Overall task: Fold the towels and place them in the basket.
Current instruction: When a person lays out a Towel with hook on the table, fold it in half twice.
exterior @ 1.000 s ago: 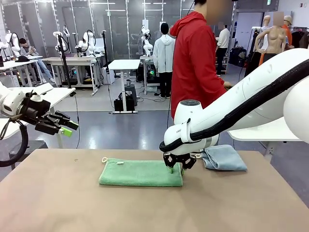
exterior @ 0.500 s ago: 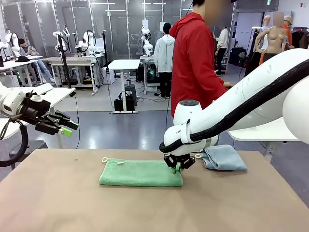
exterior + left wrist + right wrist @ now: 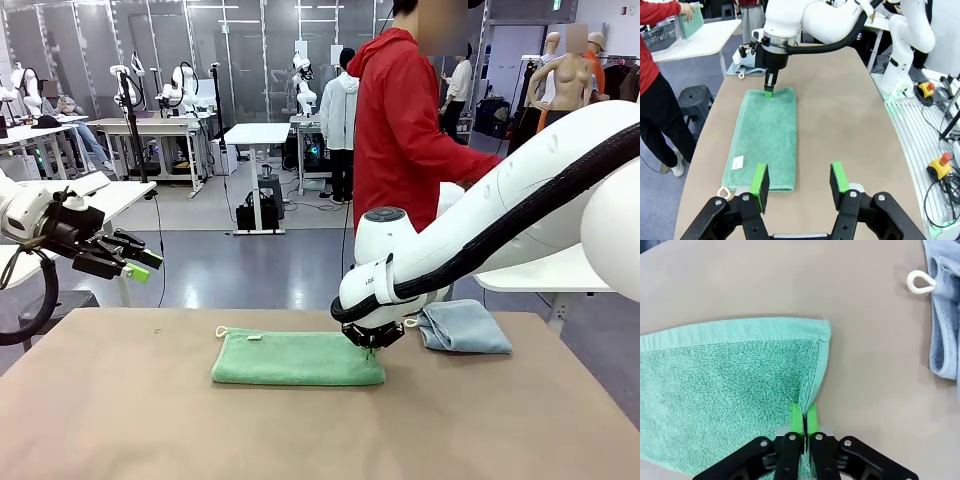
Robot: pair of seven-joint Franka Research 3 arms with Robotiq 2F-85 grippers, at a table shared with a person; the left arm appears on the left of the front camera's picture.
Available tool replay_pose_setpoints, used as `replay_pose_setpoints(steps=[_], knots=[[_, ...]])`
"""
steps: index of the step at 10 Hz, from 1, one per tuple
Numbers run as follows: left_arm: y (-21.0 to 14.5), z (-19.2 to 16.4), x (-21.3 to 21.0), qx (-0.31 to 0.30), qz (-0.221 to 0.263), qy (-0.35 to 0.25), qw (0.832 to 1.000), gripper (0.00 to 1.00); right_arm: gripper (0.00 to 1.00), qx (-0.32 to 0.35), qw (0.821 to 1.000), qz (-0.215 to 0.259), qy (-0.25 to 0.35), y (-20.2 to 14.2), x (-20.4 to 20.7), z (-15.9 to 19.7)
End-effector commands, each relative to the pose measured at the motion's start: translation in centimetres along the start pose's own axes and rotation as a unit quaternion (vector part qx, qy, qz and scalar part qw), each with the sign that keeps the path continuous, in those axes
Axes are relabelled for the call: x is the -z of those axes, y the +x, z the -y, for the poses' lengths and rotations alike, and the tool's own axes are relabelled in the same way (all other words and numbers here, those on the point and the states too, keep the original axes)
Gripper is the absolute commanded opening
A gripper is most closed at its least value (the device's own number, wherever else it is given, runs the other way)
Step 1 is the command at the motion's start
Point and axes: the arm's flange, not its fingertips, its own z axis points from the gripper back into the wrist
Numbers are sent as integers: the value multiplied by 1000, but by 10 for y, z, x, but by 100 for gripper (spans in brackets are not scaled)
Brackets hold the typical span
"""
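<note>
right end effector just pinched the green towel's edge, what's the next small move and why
Probably keep that pinched edge low and drag the towel along the table to the right, away from the tag end. The right end effector is shut on the green towel at its short edge, and the towel lies flat and long on the table. The left end effector hangs open, off the cloth.

Looped terry green towel (image 3: pixel 735 375), soft blue towel (image 3: pixel 465 326), smooth matt tan table (image 3: pixel 300 430).
</note>
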Motion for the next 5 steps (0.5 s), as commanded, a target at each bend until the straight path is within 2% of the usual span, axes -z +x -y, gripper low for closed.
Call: replay_pose_setpoints(steps=[1,5], knots=[[3,-1,-1,-5,1,-5,1000,63,0,-9,1000,-3,-25,7,2,7],[3,-1,-1,-5,1,-5,1000,63,0,-44,998,-17,-28,18,-18,47]])
